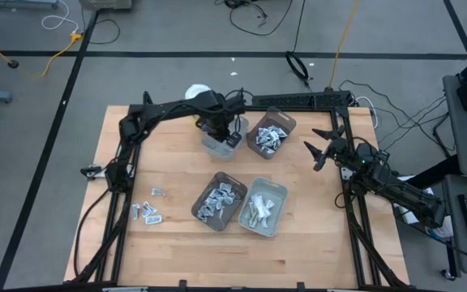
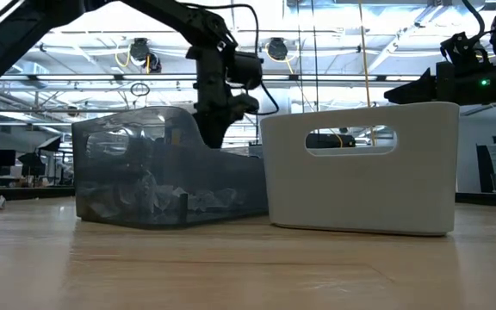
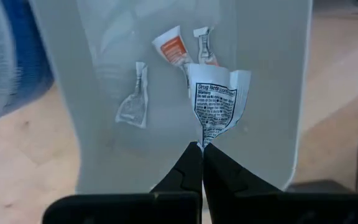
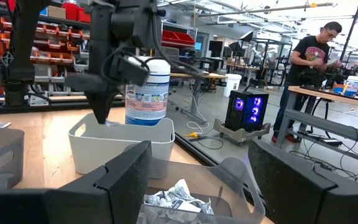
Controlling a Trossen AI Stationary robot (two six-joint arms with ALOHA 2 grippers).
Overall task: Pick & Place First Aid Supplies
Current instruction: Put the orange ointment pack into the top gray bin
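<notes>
A white packet (image 3: 216, 102) with black print hangs pinched by its lower corner in the left gripper (image 3: 202, 149), fingers clamped tight on it, right over the pale grey tray (image 1: 220, 144) at the table's far side. Three small sachets (image 3: 174, 48) already lie on that tray's floor (two with orange on them, one silvery). Beside it, the brown tray (image 1: 271, 132) holds a heap of packets, and two more trays (image 1: 263, 206) sit nearer, both loaded. A few loose packets (image 1: 147, 210) lie on the wooden table (image 1: 314, 243) to the left. The right gripper (image 1: 323, 146) hovers off to the right, fingers spread and empty.
</notes>
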